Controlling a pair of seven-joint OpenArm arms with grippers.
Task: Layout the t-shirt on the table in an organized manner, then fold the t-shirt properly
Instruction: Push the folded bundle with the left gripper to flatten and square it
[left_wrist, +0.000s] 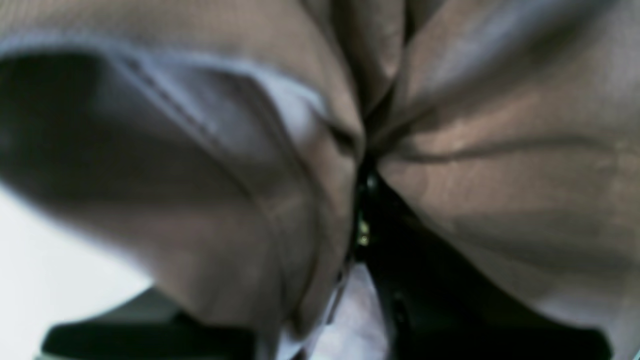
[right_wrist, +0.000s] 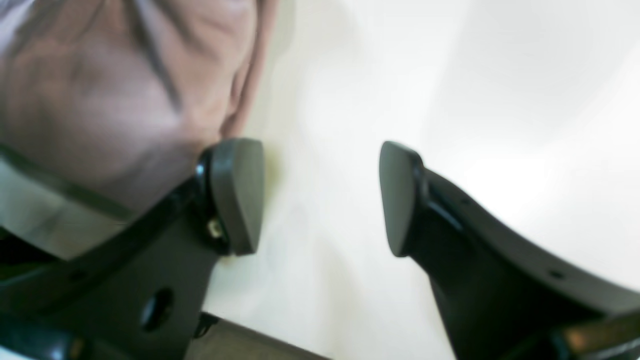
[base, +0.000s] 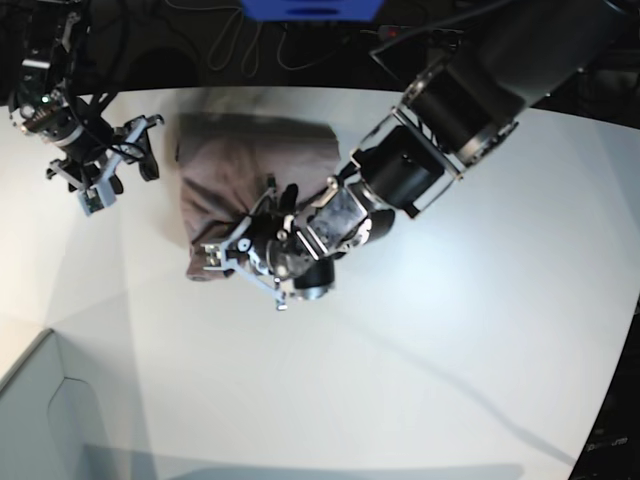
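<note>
The mauve t-shirt (base: 250, 160) lies bunched in a rough rectangle on the white table (base: 450, 330), towards the back left. My left gripper (base: 235, 255) sits at the shirt's near edge. In the left wrist view its folds (left_wrist: 500, 165) fill the frame and converge where my left gripper (left_wrist: 362, 165) is shut on the fabric. My right gripper (base: 143, 150) hovers just left of the shirt, open. The right wrist view shows its two grey pads (right_wrist: 237, 195) wide apart over bare table (right_wrist: 450, 100), and the shirt's edge (right_wrist: 115, 90) lies beside the left pad.
A pale grey-blue box corner (base: 50, 410) stands at the front left. Cables and a blue object (base: 310, 8) lie beyond the table's curved far edge. The left arm's thick body (base: 450, 120) reaches in from the back right above the table.
</note>
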